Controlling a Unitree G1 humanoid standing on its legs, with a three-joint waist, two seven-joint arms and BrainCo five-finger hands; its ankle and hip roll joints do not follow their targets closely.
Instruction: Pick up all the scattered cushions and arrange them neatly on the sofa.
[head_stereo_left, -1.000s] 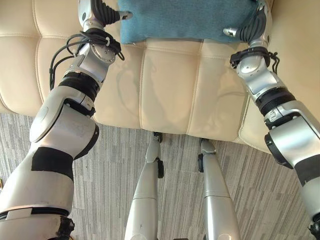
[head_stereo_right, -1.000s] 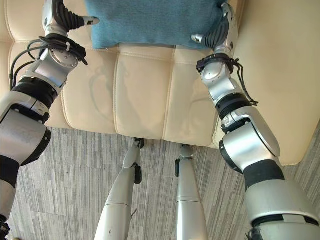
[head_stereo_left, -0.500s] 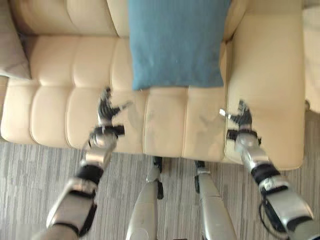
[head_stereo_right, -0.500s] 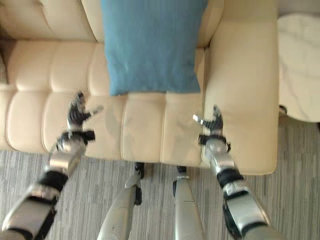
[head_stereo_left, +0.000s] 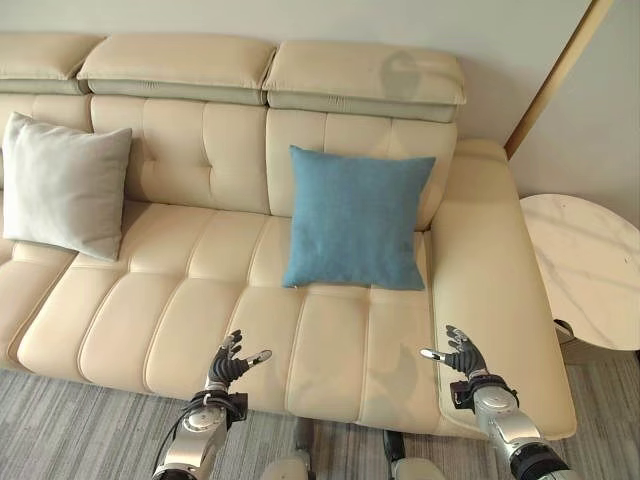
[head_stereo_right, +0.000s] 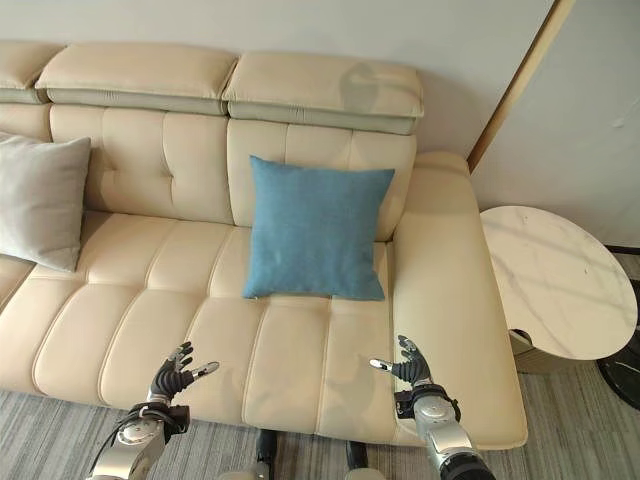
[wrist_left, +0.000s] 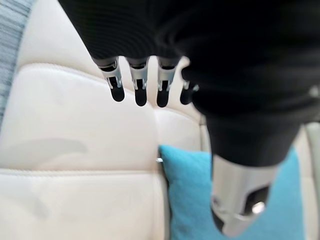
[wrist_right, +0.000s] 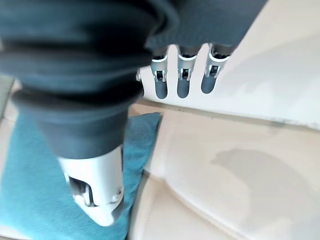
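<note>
Left eye view: grey cushion (head_stereo_left: 62, 185) whole at the far left; blue cushion (head_stereo_left: 356, 218) upright; left hand (head_stereo_left: 226, 366), right hand (head_stereo_left: 462, 356) both empty, fingers relaxed.

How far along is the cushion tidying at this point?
Done: the blue cushion stands upright against the sofa backrest near the armrest end, and a grey cushion leans at the far left. In hand: nothing; the left hand and right hand hover open over the seat's front edge. Left: no cushion is visible off the sofa.
</note>
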